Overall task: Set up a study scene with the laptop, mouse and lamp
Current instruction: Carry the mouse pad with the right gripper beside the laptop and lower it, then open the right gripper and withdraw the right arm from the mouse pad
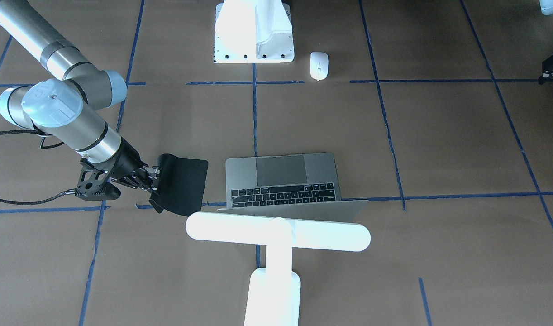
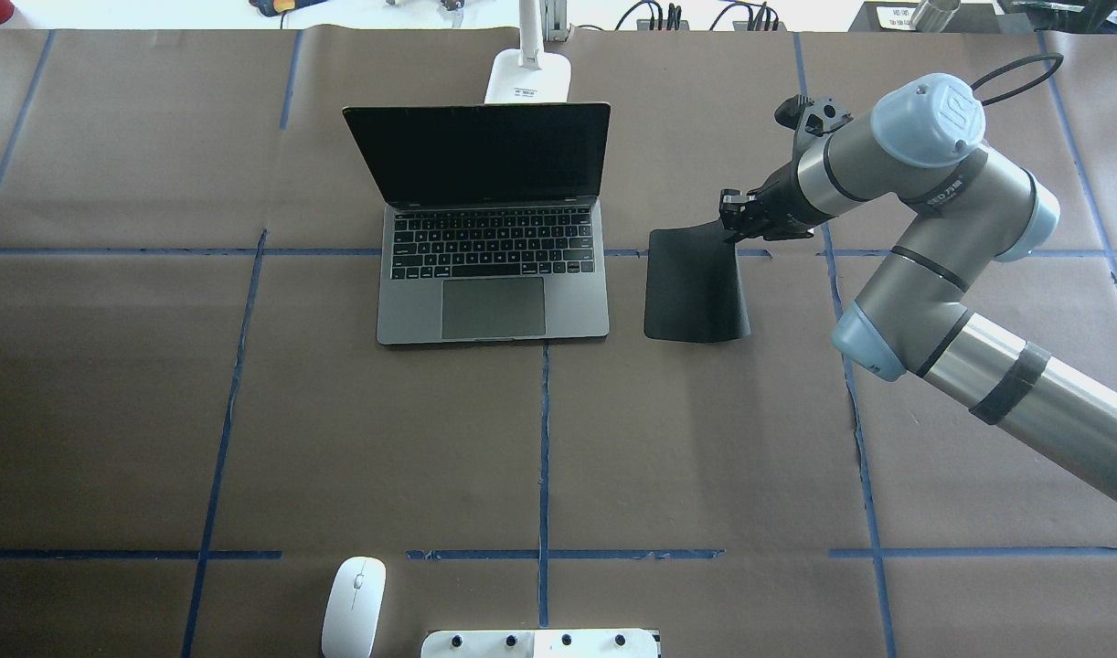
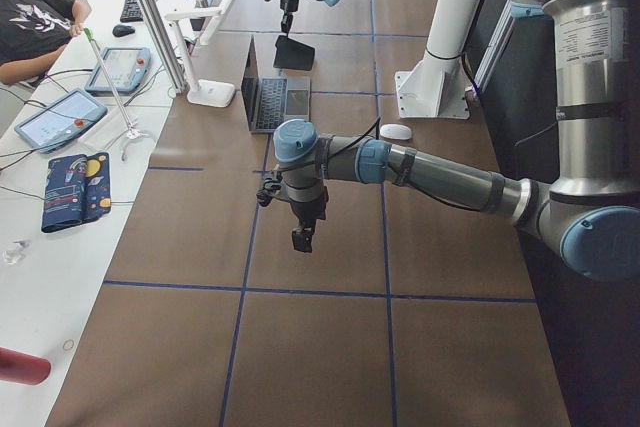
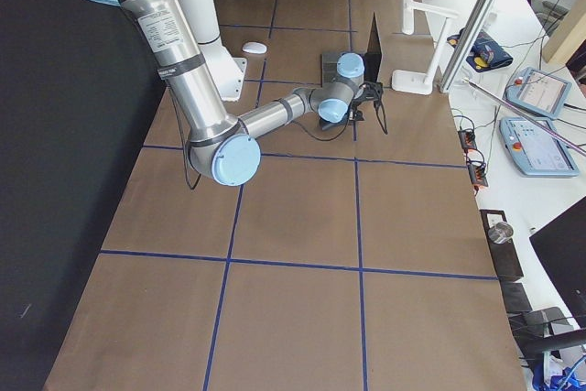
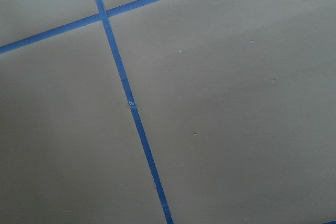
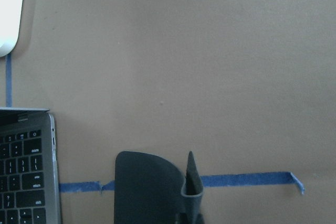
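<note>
Nearest the robot, beside the white pedestal [image 2: 540,642] at the close edge of the desk [image 2: 705,457]: the mouse [image 2: 353,608], flat, untouched, well apart from everything else, apparently not yet brought into the scene. Farther out, mid-desk: the laptop [image 2: 493,274], open, dark screen toward the robot, keyboard ready for use. Near its right side: the black mat [image 2: 691,288], far right corner curled up and pinched tight in the right tool [image 2: 730,230], probably for squaring it alongside the laptop as a landing spot for the mouse. Off to the left, hanging over bare desk: the left tool [image 3: 302,240], open or closed impossible to tell. Farthest back, behind the lid: the lamp [image 1: 276,237], upright, bar head parallel to the screen, seemingly placed to light the keys.
</note>
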Tool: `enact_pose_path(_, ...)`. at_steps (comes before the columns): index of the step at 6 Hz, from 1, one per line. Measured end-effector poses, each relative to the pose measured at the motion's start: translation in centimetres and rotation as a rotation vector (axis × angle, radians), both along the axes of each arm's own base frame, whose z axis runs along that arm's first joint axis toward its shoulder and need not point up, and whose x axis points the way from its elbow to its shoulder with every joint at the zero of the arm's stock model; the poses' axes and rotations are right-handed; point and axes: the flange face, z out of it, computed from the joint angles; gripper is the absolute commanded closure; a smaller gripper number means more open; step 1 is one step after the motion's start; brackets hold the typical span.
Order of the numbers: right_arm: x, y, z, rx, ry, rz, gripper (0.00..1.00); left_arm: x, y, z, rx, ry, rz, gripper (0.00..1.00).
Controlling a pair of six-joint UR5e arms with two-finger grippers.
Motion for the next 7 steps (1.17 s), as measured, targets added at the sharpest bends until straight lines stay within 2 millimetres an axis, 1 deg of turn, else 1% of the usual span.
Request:
enact_pose_path(1, -0.5, -0.6, 0.5, -0.003, 0.017, 0.009, 0.15, 0.0, 0.0, -0.1, 0.001, 0.001, 0.0, 0.0)
enact_pose_path(2, -1.0, -0.8, 1.4, 0.0, 0.042, 0.016, 0.0, 0.0, 0.0, -0.1, 0.001, 0.002, 0.0, 0.0)
enact_pose_path(4, -1.5, -0.6, 2.7, -0.003, 0.092, 0.008, 0.0, 0.0, -0.1, -0.2, 0.005, 0.003, 0.0, 0.0)
enact_pose_path(5, -1.0, -0.8, 3.1, 0.002, 0.127, -0.02, 0.0, 0.1, -0.2, -0.6, 0.014, 0.003, 0.001, 0.0)
enact_pose_path(6, 0.6, -1.2, 2.9, 0.012, 0.168, -0.064, 0.0, 0.2, -0.4, -1.7, 0.039, 0.007, 0.003, 0.0)
enact_pose_path(7, 2.7, -1.2, 2.5, 0.03, 0.21, -0.114, 0.0, 0.4, -0.7, -3.7, 0.088, 0.015, 0.008, 0.0)
